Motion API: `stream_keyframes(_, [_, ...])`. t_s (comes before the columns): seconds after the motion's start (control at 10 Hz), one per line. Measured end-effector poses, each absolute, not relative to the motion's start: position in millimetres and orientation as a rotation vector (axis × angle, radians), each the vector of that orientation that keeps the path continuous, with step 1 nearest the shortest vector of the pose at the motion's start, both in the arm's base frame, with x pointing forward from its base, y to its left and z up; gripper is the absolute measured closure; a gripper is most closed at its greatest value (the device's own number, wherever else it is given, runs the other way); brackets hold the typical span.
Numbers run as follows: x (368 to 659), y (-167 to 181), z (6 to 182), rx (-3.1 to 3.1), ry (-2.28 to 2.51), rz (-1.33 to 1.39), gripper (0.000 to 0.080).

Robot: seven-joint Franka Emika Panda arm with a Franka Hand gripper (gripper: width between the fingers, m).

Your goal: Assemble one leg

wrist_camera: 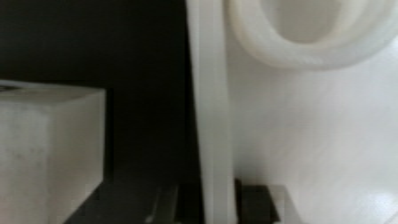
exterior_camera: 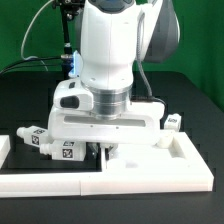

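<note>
Two stubby white legs with black-and-white tags lie on the exterior view's left, one (exterior_camera: 40, 140) farther back than the other (exterior_camera: 68, 152). A third tagged white piece (exterior_camera: 172, 122) lies at the right. My gripper (exterior_camera: 103, 150) is down at the table, mostly hidden under the wrist. In the wrist view the gripper (wrist_camera: 214, 205) has its dark fingers (wrist_camera: 263, 202) pressed on both sides of the thin edge of the large flat white panel (wrist_camera: 311, 140), which has a round hole (wrist_camera: 329, 25) near its corner. No leg is in the gripper.
The long white L-shaped rail (exterior_camera: 120, 182) runs along the front and up the exterior view's right side (exterior_camera: 190, 150). A white block (wrist_camera: 45, 150) sits beside the panel edge in the wrist view. Another white part (exterior_camera: 5, 147) lies at the far left.
</note>
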State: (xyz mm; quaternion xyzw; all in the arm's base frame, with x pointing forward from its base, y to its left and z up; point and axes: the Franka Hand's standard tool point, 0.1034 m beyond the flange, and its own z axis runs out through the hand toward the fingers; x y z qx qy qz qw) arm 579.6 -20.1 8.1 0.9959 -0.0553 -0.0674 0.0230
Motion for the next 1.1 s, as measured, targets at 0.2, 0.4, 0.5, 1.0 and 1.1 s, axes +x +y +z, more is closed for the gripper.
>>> stream_keyframes(0.2, [579.0,-20.3,7.5,3.085,-0.156,-0.212,0.0745])
stream_keyframes(0.4, [579.2,-20.1,7.8,3.086,-0.156,-0.212,0.0454])
stream_keyframes(0.5, [579.8,-17.1,15.8,3.092,-0.168,-0.218,0.0454])
stream_keyframes(1.0, [576.1,17.2,60.2,3.116,-0.26,-0.238,0.0151])
stream_keyframes(1.1, [575.4,16.0,58.2,3.115,-0.263,-0.243,0.0151])
